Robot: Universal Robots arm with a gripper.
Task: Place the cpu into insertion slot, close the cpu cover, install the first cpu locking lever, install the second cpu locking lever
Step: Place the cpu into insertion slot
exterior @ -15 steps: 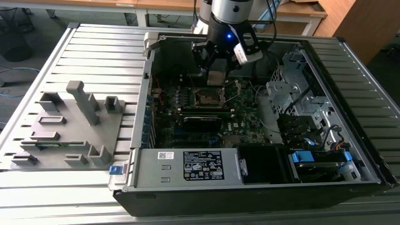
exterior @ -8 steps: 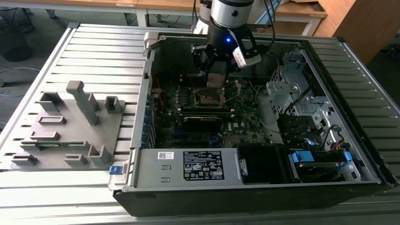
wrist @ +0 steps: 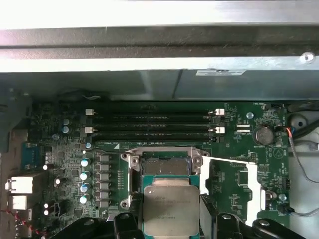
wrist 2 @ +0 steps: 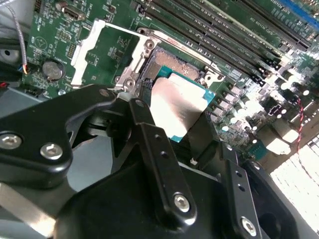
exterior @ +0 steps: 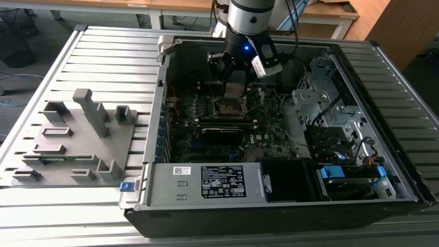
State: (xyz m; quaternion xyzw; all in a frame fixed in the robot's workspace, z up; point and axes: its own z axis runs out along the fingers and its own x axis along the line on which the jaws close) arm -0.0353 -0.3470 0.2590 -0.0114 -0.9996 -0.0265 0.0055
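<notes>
We see the gripper (wrist: pixel 171 221) clamped on the cpu (wrist: pixel 171 206) — over the insertion slot (wrist: pixel 164 168) — cpu cover (wrist 2: pixel 84 50) flipped open.

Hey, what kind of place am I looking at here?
Probably a robotics lab or workshop: a slatted metal workbench carries an open computer case, the gripper holds the cpu over its motherboard, and wooden desks stand behind.

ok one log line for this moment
pincer: shut on cpu | cpu: held over insertion slot, not seated | cpu cover: open
</notes>
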